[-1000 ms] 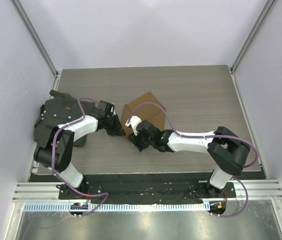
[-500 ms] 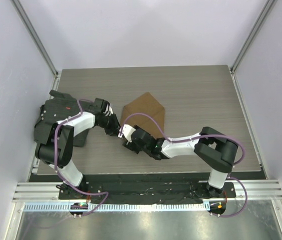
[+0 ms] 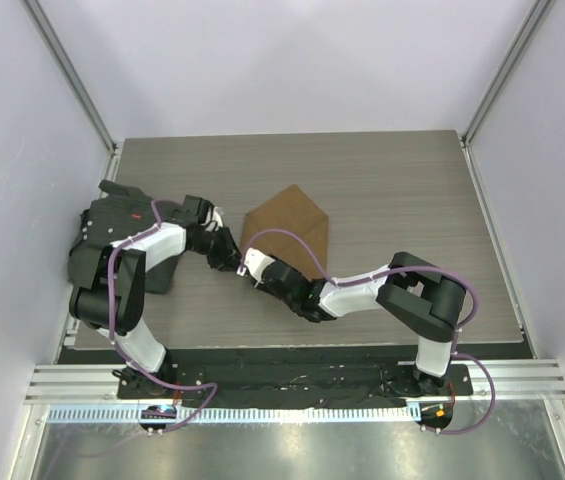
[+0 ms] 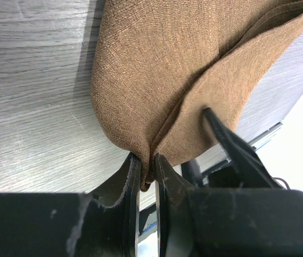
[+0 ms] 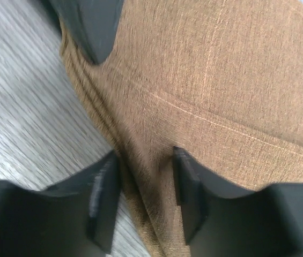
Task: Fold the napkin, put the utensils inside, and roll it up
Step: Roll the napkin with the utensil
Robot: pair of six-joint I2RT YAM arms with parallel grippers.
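Observation:
The tan-brown napkin (image 3: pixel 290 222) lies folded on the wooden table. My left gripper (image 3: pixel 230 256) is at its near-left corner. In the left wrist view the left gripper (image 4: pixel 147 172) is shut on a pinched fold of the napkin (image 4: pixel 162 64). My right gripper (image 3: pixel 253 267) sits right beside it at the same corner. In the right wrist view the right gripper (image 5: pixel 146 187) is closing, its jaws straddling a raised ridge of the napkin (image 5: pixel 215 80) with a narrowing gap. The left gripper's fingertip (image 5: pixel 89 27) shows at the top of that view.
A dark grey-black textured mat (image 3: pixel 110 238) lies at the table's left edge, under the left arm. The right arm's forearm (image 3: pixel 357 292) stretches across the near side of the table. Grey walls close in both sides.
My right gripper has lowered slightly at the napkin's near-left corner beside the left gripper. The raised fold has dropped and the napkin lies flatter.

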